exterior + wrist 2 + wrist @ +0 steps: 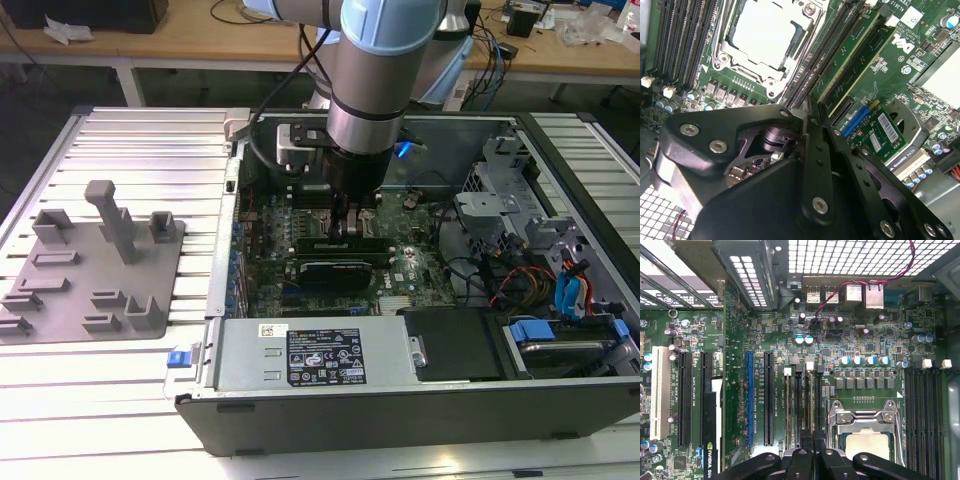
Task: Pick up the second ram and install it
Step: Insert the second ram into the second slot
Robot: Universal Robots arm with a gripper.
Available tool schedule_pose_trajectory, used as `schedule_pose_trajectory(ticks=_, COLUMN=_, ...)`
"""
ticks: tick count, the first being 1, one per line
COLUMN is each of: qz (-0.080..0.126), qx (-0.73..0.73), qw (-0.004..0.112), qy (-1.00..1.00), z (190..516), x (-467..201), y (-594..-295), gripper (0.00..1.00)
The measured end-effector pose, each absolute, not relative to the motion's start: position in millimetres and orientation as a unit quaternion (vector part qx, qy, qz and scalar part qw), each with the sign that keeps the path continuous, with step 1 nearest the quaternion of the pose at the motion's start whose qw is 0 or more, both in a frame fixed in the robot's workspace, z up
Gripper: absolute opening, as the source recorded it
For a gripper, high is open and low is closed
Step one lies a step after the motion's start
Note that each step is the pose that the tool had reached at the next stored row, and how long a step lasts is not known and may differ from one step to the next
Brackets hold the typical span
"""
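Over memory slots [802, 400] beside the socket [865, 432], end effector [813, 447]

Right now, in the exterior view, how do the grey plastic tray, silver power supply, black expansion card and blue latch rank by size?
Largest: grey plastic tray
Then: silver power supply
Then: black expansion card
Smallest: blue latch
The card lies farther back, so it may look smaller than it is.

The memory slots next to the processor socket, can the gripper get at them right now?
Probably yes. The gripper sits low inside the open case, right over the memory slots beside the processor socket, and in the first wrist view nothing lies between them.
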State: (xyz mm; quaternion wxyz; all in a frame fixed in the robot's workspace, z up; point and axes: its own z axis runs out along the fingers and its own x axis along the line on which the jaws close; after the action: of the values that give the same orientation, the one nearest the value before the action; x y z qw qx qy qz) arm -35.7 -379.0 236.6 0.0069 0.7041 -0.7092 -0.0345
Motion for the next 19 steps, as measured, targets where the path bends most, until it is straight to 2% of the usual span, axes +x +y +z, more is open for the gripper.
schedule_pose_trajectory(ticks=5, qz=-0.039, qx=0.704, qw=0.003, qy=-0.709, z=237.0, x=-35.8, y=-378.9, gripper=0.09)
schedule_pose_trajectory(ticks=9, qz=-0.034, qx=0.704, qw=0.007, qy=-0.709, z=237.0, x=-35.7, y=-379.3, gripper=0.09)
schedule_pose_trajectory(ticks=12, qz=-0.039, qx=0.704, qw=0.002, qy=-0.709, z=236.7, x=-35.8, y=-379.2, gripper=0.09)
schedule_pose_trajectory(ticks=19, qz=-0.037, qx=0.704, qw=0.004, qy=-0.709, z=236.5, x=-35.8, y=-379.6, gripper=0.09)
